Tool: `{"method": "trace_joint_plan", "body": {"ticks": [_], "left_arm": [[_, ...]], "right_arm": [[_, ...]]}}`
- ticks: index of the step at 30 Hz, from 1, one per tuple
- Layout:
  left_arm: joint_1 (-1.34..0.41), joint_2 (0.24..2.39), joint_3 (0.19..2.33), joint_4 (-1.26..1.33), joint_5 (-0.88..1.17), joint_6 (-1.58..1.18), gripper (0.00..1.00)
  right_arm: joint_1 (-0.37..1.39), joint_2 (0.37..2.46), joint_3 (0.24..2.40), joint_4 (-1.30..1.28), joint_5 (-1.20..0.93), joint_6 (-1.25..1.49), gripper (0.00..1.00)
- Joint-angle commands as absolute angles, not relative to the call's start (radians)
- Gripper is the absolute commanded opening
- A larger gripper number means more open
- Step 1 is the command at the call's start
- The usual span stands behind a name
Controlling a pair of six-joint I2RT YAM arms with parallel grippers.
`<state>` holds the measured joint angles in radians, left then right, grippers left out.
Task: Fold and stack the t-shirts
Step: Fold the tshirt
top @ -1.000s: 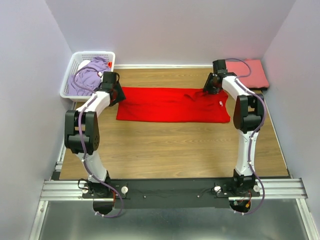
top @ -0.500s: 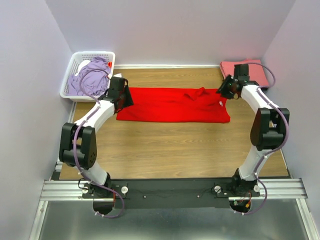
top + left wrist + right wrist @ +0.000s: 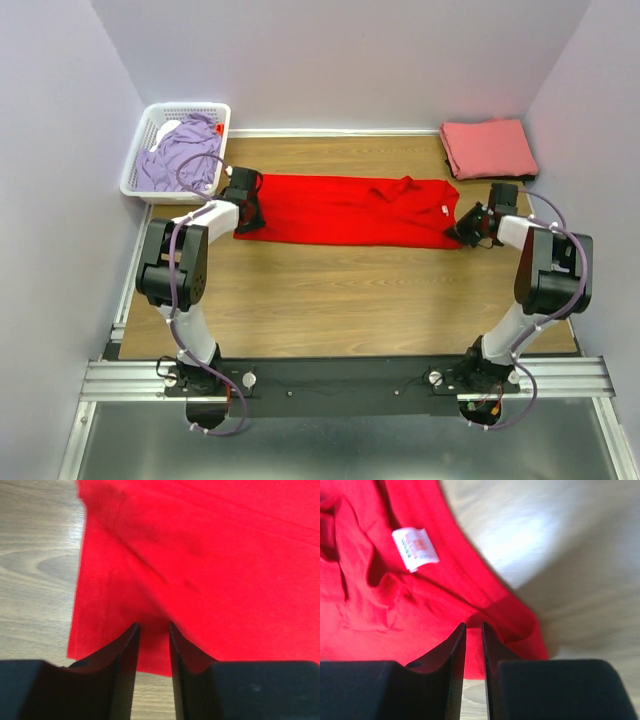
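Observation:
The red t-shirt (image 3: 350,210) lies spread flat as a wide strip across the far middle of the table, its white neck tag (image 3: 441,209) near the right end. My left gripper (image 3: 250,216) is at the shirt's near left corner, and in the left wrist view (image 3: 154,627) its jaws stand close together with the red cloth (image 3: 200,555) between the tips. My right gripper (image 3: 465,233) is at the near right corner, and in the right wrist view (image 3: 473,627) its jaws are nearly together on the bunched red hem (image 3: 515,625), below the tag (image 3: 415,548). The salmon-pink t-shirt (image 3: 488,148) lies folded at the far right. The lavender t-shirt (image 3: 180,155) sits crumpled in the basket.
The white lattice basket (image 3: 135,172) stands at the far left corner. Bare wood tabletop (image 3: 350,300) stretches from the shirt to the arm bases. Walls close the table in on the left, back and right.
Both grippers have moved from the shirt's far corners to its near corners, left to the near left corner and right to the near right corner. The shirt lies much as before.

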<state>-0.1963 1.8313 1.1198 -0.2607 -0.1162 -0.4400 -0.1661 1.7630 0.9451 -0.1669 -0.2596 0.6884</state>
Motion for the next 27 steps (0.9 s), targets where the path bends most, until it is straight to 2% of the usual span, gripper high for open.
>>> {"method": "trace_joint_plan", "body": {"ticks": [1,6,12,14,15,18,22,27], "left_arm": [[-0.173,1.873,1.059,-0.308,-0.13,-0.431,0.35],[-0.167,1.789,0.927,-0.337,-0.088,-0.46,0.32],[-0.166,1.553,0.718,-0.36,-0.019,-0.524,0.33],[-0.169,1.465,0.677,-0.376,-0.005,-0.546,0.35],[-0.169,1.415,0.67,-0.394,-0.005,-0.554,0.41],[-0.17,1.341,0.684,-0.419,0.023,-0.575,0.49],[-0.17,1.218,0.724,-0.391,0.021,-0.589,0.68],[-0.172,1.19,0.776,-0.319,0.009,-0.534,0.69]], "right_arm": [[-0.251,1.732,0.824,-0.118,-0.2,0.716,0.25],[-0.336,1.694,0.738,-0.121,-0.192,0.739,0.25],[-0.336,1.565,0.683,-0.153,-0.156,0.732,0.26],[-0.336,1.539,0.689,-0.17,-0.181,0.7,0.27],[-0.334,1.514,0.696,-0.173,-0.207,0.687,0.28],[-0.318,1.47,0.719,-0.178,-0.236,0.673,0.32],[-0.204,1.422,0.825,-0.175,-0.267,0.614,0.35],[0.039,1.514,0.977,-0.161,-0.318,0.485,0.37]]}}
